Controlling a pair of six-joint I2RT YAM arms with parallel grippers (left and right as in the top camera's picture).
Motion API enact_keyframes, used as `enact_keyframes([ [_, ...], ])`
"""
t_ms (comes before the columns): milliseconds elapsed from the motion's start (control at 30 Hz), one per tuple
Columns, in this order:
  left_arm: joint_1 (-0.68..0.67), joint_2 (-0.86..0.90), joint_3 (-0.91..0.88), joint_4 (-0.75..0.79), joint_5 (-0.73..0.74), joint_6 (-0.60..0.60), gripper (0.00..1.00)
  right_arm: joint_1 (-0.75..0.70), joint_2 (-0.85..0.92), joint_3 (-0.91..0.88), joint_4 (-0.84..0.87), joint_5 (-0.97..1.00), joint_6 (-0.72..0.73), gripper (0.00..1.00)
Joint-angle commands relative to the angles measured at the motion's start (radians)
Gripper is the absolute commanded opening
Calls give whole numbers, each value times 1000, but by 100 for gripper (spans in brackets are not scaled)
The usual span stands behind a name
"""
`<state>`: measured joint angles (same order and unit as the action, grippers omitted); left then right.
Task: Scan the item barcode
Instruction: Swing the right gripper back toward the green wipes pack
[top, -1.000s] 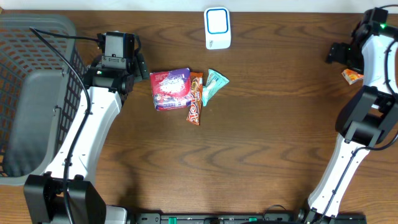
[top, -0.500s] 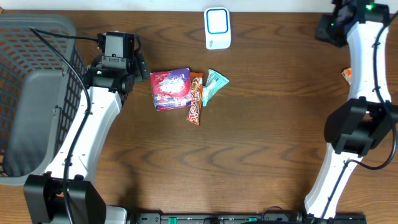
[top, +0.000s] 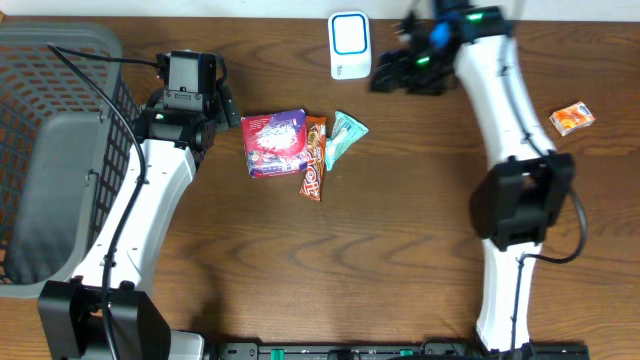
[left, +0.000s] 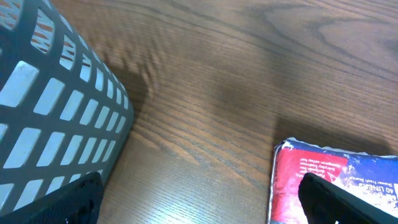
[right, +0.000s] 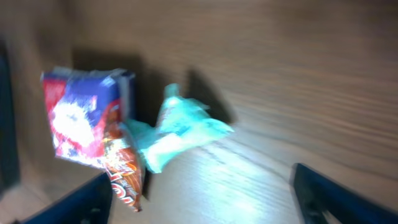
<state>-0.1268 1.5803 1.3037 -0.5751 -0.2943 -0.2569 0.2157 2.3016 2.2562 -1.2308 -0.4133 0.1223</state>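
1. The right gripper (right: 208, 196) hangs with its jaws spread wide and nothing between them. Its own view is blurred, but only bare wood and items lying on the table show between the fingertips, so I judge it empty.
2. Just ahead of it lies a pale teal crinkled wrapper (right: 180, 134). It touches an orange-brown candy bar (top: 314, 158), which rests against a purple-and-red foil snack packet (top: 273, 143). These three sit bunched mid-table, probably as the items waiting to be scanned; none is lifted yet.
3. A white box-shaped scanner with a blue-ringed face (top: 350, 45) stands at the far edge, just beside the right gripper. Its face looks up, presumably so that a barcode can be passed over it.
4. The left gripper (left: 205, 199) is likewise spread wide and empty, well above the brown wooden table (top: 400, 250) and near the purple packet's left edge.
5. A grey plastic mesh basket (top: 40, 60) fills the left side, likely for finished goods. A small orange packet (top: 571, 119) lies alone, well apart on the right.
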Motion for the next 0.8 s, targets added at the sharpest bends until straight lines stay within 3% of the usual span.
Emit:
enact_keyframes([
  [0, 2, 2, 6, 0, -13, 13, 99, 80, 23, -42, 13, 64, 79, 99],
  [33, 2, 2, 6, 0, -13, 13, 99, 116, 23, -62, 23, 140, 209, 99],
  [167, 2, 2, 6, 0, -13, 13, 99, 155, 23, -103, 41, 175, 380, 99],
  [300, 2, 2, 6, 0, -13, 13, 99, 169, 24, -145, 39, 175, 401, 99],
  [367, 2, 2, 6, 0, -13, 13, 99, 169, 24, -168, 39, 171, 401, 86],
  [433, 2, 2, 6, 0, -13, 13, 99, 170, 24, -206, 44, 172, 405, 79],
  [633, 2, 2, 6, 0, -13, 13, 99, 171, 24, -314, 113, 157, 493, 68],
  [767, 2, 2, 6, 0, -13, 13, 100, 172, 24, -391, 227, 80, 509, 68],
])
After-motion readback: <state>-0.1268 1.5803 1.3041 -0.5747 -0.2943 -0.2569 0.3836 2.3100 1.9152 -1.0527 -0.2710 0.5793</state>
